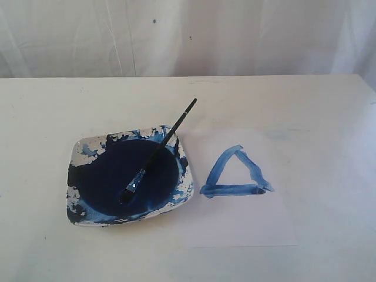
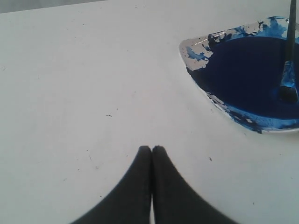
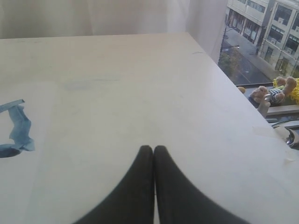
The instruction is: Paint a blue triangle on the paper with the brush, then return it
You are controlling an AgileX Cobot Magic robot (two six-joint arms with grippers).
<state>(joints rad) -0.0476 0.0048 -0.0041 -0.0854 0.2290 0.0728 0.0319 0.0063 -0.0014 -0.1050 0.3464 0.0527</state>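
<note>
1. Apparently both painting and return are looking done: the blue triangle (image 1: pixel 232 190) is sitting closed on the paper (image 1: pixel 247 226), just right of the dish (image 1: pixel 79 154).
2. The brush (image 1: pixel 157 153) is lying in the dish, with its bristles sitting in the paint pool (image 1: pixel 106 170) and its handle leaning on the far rim.
3. Its long axis is running diagonally in the exterior view: the tip is pointing lower-left, and the handle end is pointing upper-right, jutting out over the table (image 1: pixel 53 106).
4. The left gripper (image 2: pixel 152 148) is showing jaws pressed together and holding nothing. The dish and brush are lying ahead of it, so the left arm is looking nearer.
5. The right gripper (image 3: pixel 153 148) is showing jaws together too, also empty, and its view is catching only the triangle's edge.
</note>
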